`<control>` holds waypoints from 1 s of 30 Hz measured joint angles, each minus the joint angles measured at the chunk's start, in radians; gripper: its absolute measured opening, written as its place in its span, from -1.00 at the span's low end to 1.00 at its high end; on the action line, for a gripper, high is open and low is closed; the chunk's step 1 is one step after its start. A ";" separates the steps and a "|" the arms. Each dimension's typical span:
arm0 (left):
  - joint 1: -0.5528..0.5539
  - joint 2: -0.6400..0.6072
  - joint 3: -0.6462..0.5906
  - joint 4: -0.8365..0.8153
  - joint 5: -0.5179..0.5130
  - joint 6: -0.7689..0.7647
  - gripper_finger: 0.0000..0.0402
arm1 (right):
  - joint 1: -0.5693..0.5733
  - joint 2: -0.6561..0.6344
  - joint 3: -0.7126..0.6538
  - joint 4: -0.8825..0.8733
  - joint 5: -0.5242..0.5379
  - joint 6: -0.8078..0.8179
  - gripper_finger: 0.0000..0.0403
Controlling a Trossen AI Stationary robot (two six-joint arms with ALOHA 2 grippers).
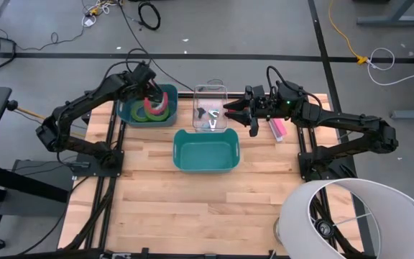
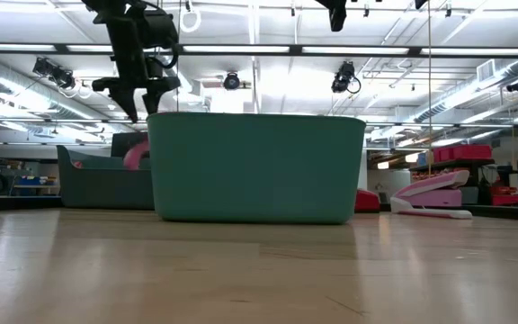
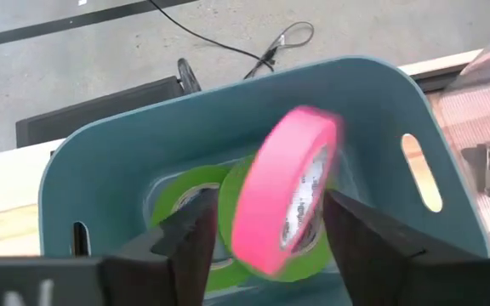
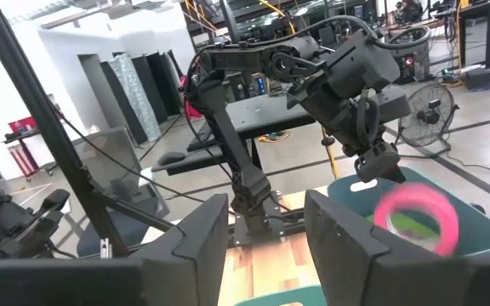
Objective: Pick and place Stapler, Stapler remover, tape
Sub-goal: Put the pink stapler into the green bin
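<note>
Left end effector [image 3: 262, 246]: upper left of the high view, over the blue-grey bin [image 1: 129, 111]; fingers spread apart, released, with the pink tape roll [image 3: 283, 191] between them, tilted on edge and blurred. Green tape rolls [image 3: 190, 191]: lying flat in that bin. Right end effector [image 1: 237, 114]: upper centre, at the clear container [image 1: 210, 91], fingers partly open. Pink stapler [image 1: 277, 128]: on the tabletop [image 1: 192, 194], just right of the container. Teal bin [image 1: 205, 151]: centre.
</note>
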 joint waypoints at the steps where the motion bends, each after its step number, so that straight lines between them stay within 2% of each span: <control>1: 0.000 0.000 0.000 0.000 0.000 0.000 0.13 | 0.000 0.000 0.000 0.000 0.000 0.000 -0.23; 7: 0.000 0.000 0.000 0.000 0.000 0.001 0.31 | 0.000 0.000 0.000 0.000 0.000 0.000 -0.23; 17: -0.001 0.000 0.000 -0.001 0.041 0.001 0.34 | 0.000 0.000 0.000 -0.005 0.000 0.000 -0.23; 23: -0.008 0.000 0.000 0.024 0.132 0.002 0.34 | 0.000 0.000 0.000 -0.011 0.000 0.000 -0.23; 30: -0.085 0.000 0.000 0.168 0.240 0.040 0.34 | 0.000 0.001 0.000 -0.067 0.017 -0.031 -0.23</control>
